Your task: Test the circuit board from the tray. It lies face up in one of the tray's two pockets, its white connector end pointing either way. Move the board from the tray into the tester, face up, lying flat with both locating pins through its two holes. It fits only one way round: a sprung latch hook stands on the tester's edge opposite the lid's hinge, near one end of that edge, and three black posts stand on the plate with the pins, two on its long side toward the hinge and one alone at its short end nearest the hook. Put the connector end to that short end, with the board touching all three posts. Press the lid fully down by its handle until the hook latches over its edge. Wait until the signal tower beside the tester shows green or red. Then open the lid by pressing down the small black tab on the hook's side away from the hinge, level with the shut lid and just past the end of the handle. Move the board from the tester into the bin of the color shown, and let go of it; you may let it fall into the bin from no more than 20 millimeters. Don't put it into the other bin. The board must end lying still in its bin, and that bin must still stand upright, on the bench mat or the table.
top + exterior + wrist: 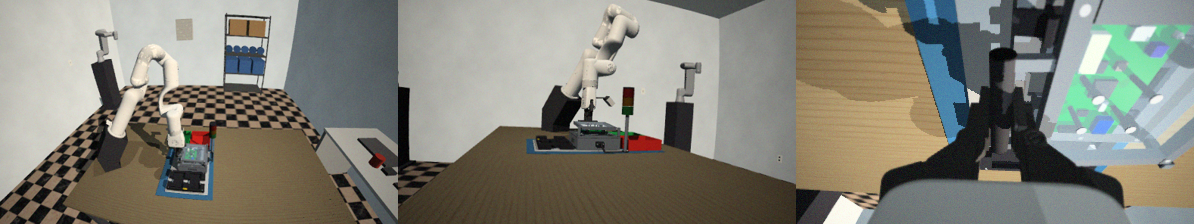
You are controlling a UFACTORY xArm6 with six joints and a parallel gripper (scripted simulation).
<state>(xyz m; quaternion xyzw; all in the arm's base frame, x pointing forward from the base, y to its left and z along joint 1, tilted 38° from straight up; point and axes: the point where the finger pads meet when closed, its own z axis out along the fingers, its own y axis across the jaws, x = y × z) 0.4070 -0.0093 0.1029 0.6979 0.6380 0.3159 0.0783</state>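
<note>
1. Your hand is clamped nearly shut on the lid's dark handle.
2. The lid hangs low over the tester, just short of flat.
3. The circuit board lies face up inside the tester, under the lid.
4. The tray sits beside the tester.
</note>
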